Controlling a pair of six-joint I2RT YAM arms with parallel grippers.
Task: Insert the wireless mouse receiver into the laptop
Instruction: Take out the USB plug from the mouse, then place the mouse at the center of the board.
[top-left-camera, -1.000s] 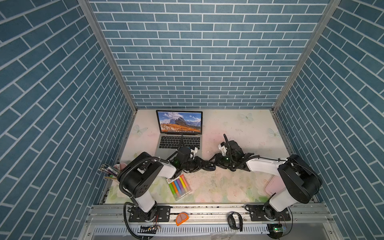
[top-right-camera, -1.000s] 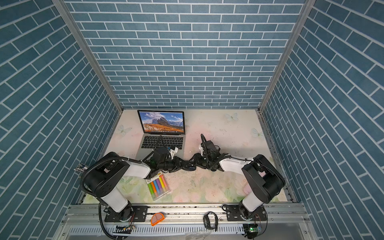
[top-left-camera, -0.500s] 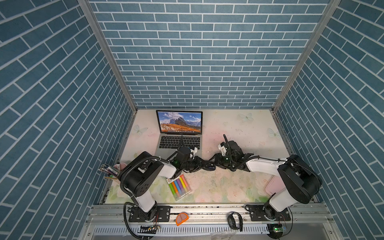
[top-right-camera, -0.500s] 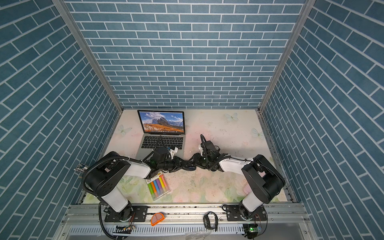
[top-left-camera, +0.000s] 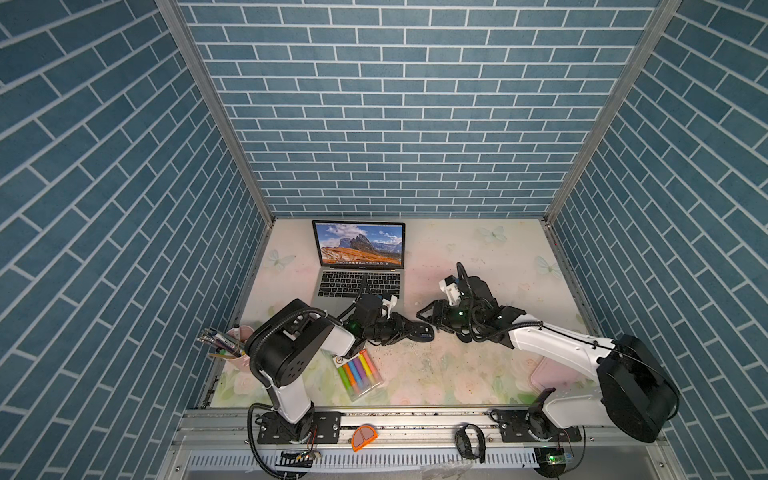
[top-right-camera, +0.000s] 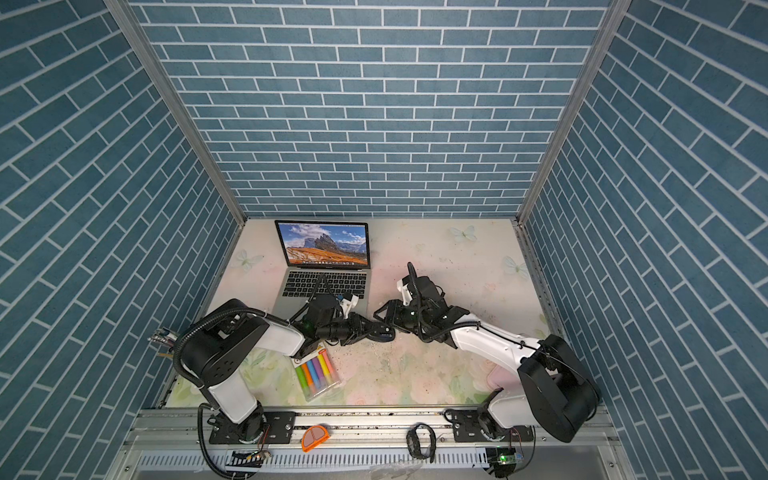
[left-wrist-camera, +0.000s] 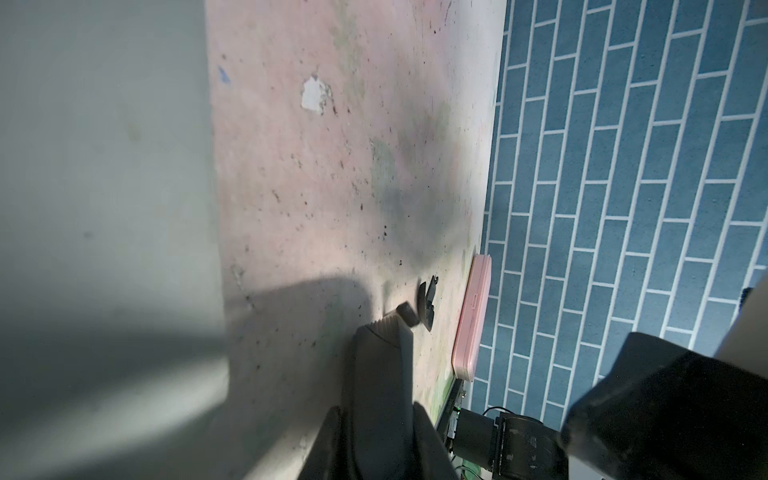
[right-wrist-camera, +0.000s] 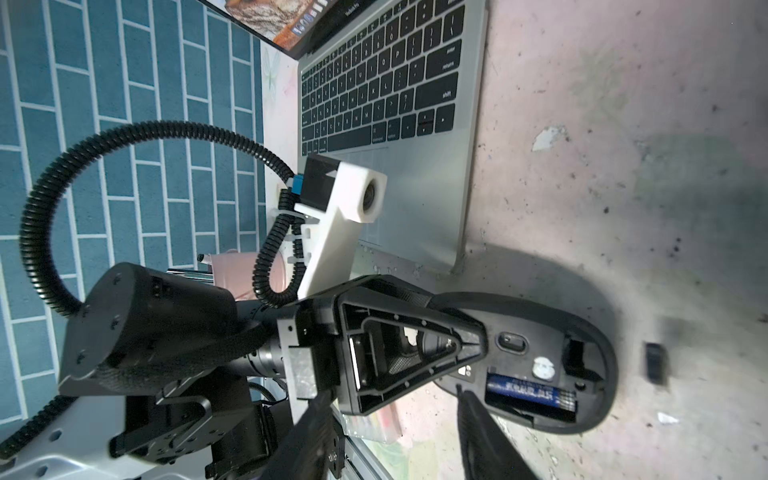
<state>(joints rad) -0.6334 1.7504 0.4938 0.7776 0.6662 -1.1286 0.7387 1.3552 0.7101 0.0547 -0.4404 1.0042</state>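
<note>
The silver laptop (top-left-camera: 332, 300) (top-right-camera: 291, 308) (right-wrist-camera: 419, 199) stands open at the back left. My left gripper (top-left-camera: 409, 328) (top-right-camera: 365, 326) (left-wrist-camera: 380, 409) is shut on the black mouse (top-left-camera: 422, 332) (top-right-camera: 384, 332) (left-wrist-camera: 382, 365) (right-wrist-camera: 540, 316), held underside up by the laptop's front right corner, battery bay uncovered. The wireless mouse receiver (left-wrist-camera: 407, 314) (right-wrist-camera: 656, 361), a tiny dark stub, is just past the mouse's free end, clear of both grippers and blurred in the right wrist view. My right gripper (top-left-camera: 428, 322) (top-right-camera: 384, 322) (right-wrist-camera: 395, 392) faces the mouse, open and holding nothing.
A curved black cover piece (left-wrist-camera: 428, 305) lies beyond the receiver. A pink case (top-left-camera: 552, 372) (left-wrist-camera: 473, 316) sits at the front right by the wall. A pack of coloured markers (top-left-camera: 359, 372) and a pink pen cup (top-left-camera: 237, 345) stand near the left arm's base.
</note>
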